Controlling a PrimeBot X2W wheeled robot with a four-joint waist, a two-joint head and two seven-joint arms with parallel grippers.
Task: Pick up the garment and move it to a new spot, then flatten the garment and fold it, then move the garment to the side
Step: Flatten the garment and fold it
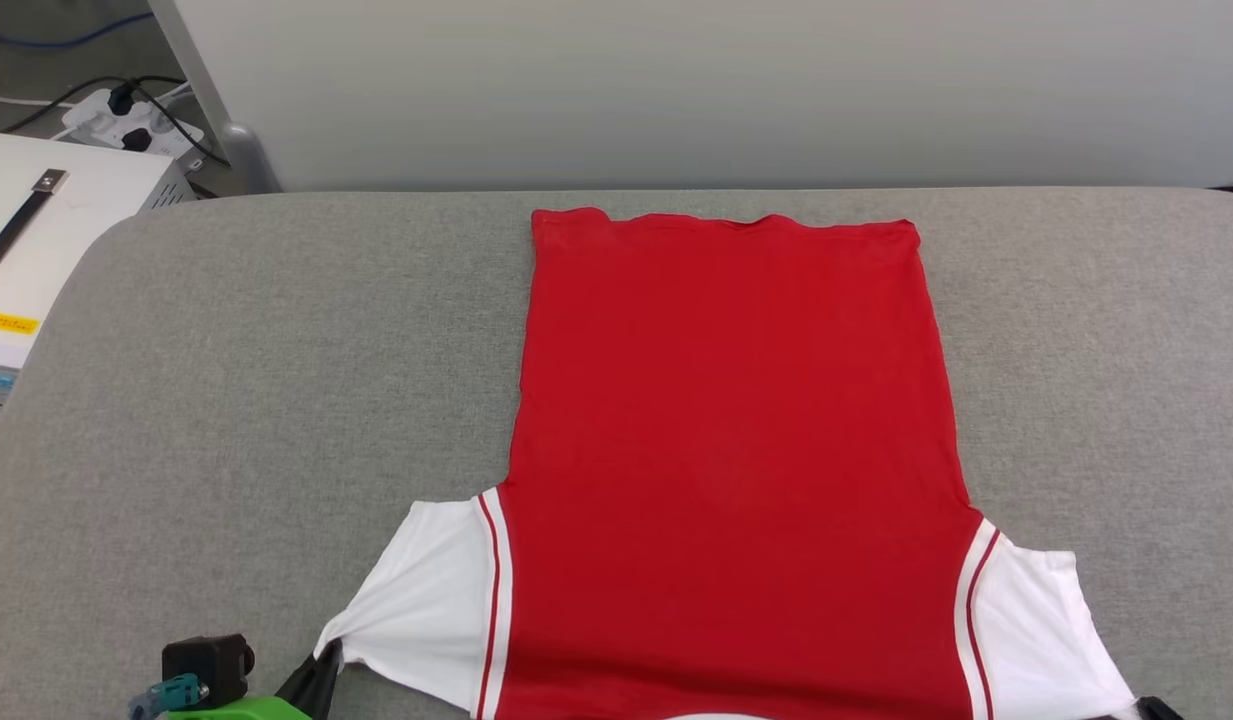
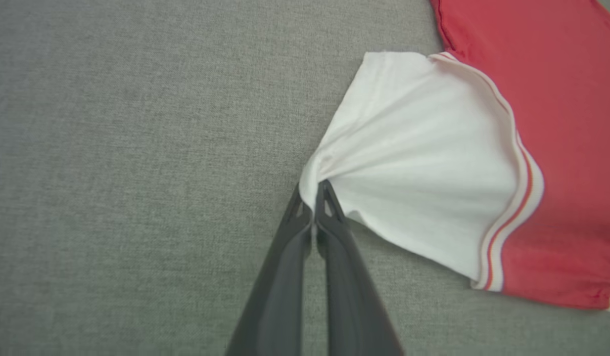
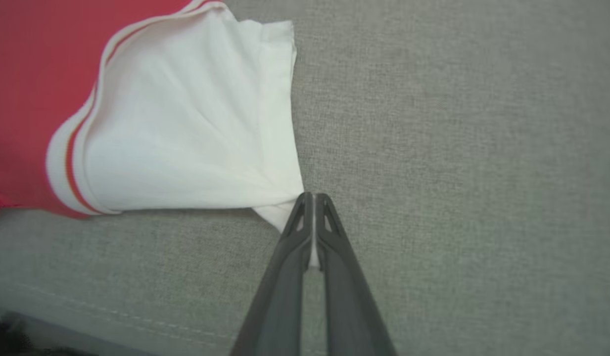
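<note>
Lying where: the garment (image 1: 736, 450) was spread pretty flat on the grey desk (image 1: 226, 400), plain red side up. Its hem was at the far end and both sleeves were on the robot's side.
Left claw: the left claw (image 2: 313, 185) was pinched tight on the outer corner of the left white sleeve (image 2: 423, 163), and creases fanned out from the tips.
Right claw: same deal here, the right claw (image 3: 313, 195) was clamped on the outer corner of the right white sleeve (image 3: 186, 148). A bit of white cloth poked out between the fingers.
Garment vs claws: the red body sat between the two claws and ran away from them. Each claw was low over the desk, right at the tip of its own sleeve.
Trim: the striped trim (image 2: 512, 217) ran where each sleeve met the red.
Off the desk: a white box (image 1: 36, 230) and a power strip (image 1: 131, 125) sat off to the far left.
</note>
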